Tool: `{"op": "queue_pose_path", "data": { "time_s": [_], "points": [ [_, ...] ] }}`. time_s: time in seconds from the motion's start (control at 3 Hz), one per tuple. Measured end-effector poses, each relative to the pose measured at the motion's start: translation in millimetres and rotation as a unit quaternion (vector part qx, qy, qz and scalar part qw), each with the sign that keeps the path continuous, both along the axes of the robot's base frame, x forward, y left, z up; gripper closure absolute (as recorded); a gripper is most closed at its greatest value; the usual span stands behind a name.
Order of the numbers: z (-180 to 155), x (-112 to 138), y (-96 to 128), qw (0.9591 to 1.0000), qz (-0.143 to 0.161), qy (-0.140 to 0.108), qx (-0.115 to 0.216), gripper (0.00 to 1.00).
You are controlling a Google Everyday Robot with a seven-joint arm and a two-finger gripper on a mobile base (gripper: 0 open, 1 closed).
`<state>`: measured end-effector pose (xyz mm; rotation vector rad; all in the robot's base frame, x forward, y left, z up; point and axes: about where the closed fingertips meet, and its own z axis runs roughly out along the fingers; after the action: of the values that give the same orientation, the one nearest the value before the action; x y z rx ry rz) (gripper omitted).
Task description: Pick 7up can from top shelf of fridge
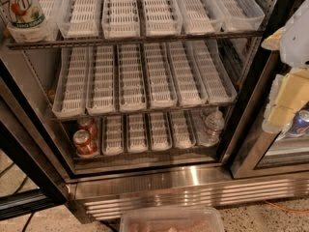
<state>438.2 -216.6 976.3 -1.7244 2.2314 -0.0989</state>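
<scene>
The 7up can (21,8), white and green with a red dot, stands at the far left of the top shelf (145,38) of the open fridge (154,182). The frame's top edge cuts off its upper part. The shelf is a dark rail carrying clear trays with white slotted lanes. My gripper (286,100), cream and white, is at the right edge of the view in front of the fridge's right door frame. It is far to the right of the can, below its level, and holds nothing that I can see.
Two red-orange soda cans (85,140) stand at the bottom shelf's left and a clear water bottle (212,127) at its right. A blue can (300,122) sits behind the right glass door. A clear plastic bin (171,220) is on the floor in front. Cables (14,170) lie at the left.
</scene>
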Motion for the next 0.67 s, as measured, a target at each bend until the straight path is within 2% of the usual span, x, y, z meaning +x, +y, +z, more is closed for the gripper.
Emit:
{"op": "queue_pose_path", "data": {
  "time_s": [0.67],
  "points": [
    [4.5,0.0,7.3,0.9999,0.001,-0.008,0.011,0.00]
  ]
}}
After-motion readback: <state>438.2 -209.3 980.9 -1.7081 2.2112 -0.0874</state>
